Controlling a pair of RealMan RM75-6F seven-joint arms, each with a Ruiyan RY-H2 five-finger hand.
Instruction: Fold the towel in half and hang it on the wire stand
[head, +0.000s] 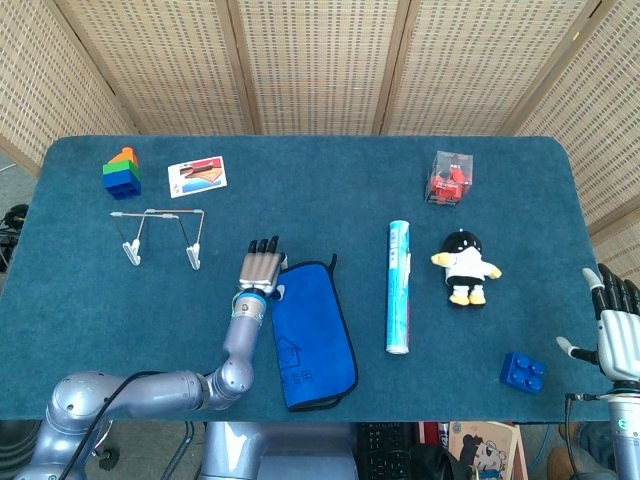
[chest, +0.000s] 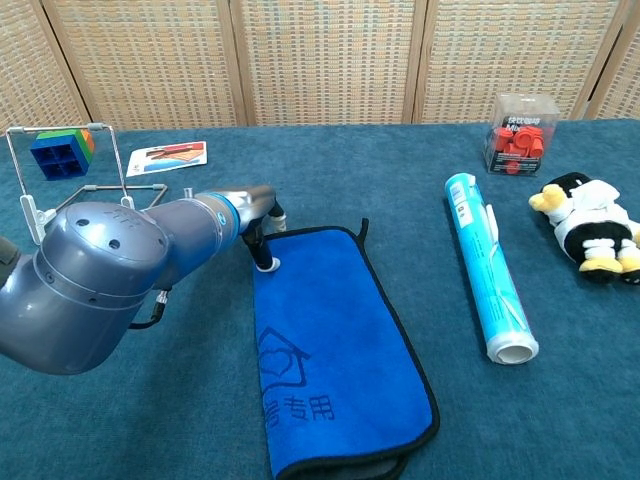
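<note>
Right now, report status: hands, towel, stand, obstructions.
Left hand at towel's far left corner, grip unclear. Right hand open, at table's right edge. Towel flat, not hung; wire stand bare. Nothing between them.

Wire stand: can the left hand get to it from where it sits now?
Probably yes. The left hand lies at the towel's far left corner, and only bare table separates it from the wire stand.

The robot's silver left arm reaches forward from the lower left, elbow bent, forearm pointing away from the body. Its left hand (head: 260, 266) is arched low, dark fingers (head: 263, 245) pointing down side by side, holding nothing. The right hand (head: 617, 328) points level forward at the far right edge, fingers straight and slightly apart, thumb out, empty.
</note>
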